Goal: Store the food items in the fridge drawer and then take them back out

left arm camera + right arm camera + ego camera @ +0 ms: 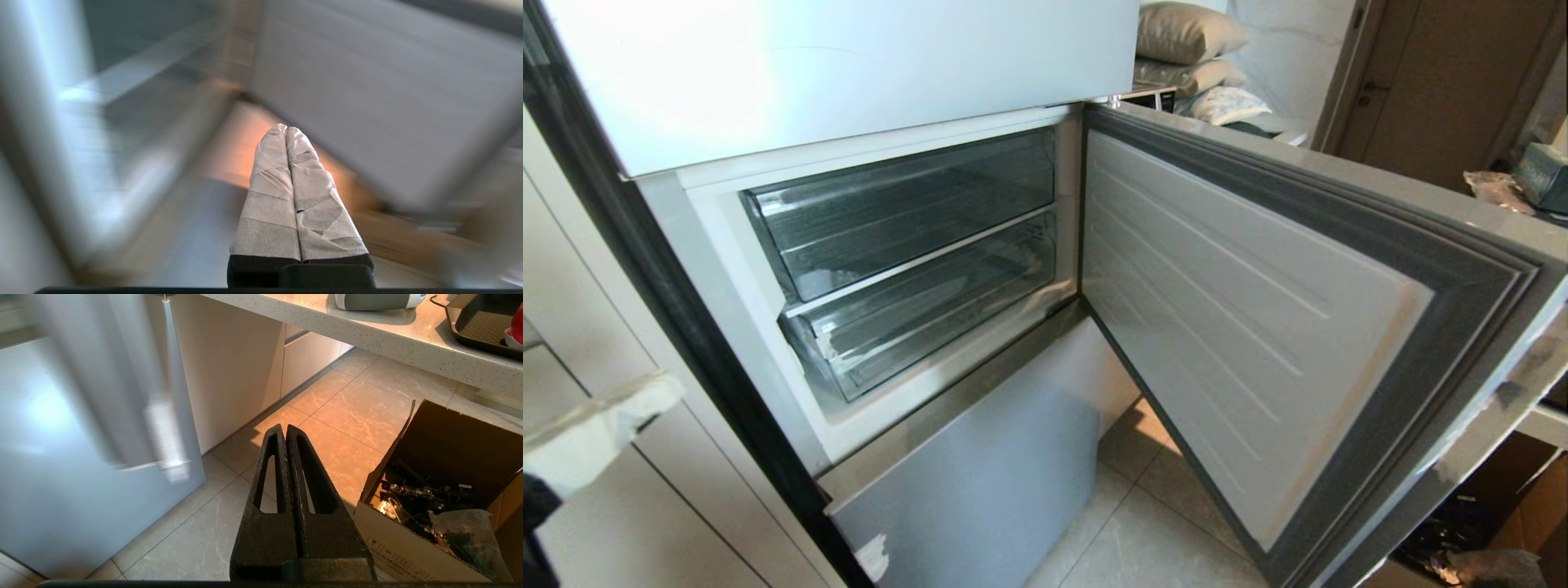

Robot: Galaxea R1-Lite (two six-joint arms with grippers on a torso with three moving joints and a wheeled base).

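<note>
Head view: wide shallow clear plastic fridge drawer (923, 314) seen at 2 o'clock from white-taped left gripper (600, 425); jaws pressed together, empty. Black right gripper (286, 430) parked, likewise closed.

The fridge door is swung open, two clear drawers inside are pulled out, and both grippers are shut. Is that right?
Not quite. In the head view both clear drawers sit pushed in. The fridge door is open, and the left gripper and right gripper are shut.

home kitchen | open fridge (1045, 245) (tiled floor (347, 412)), stone counter (367, 330)
</note>
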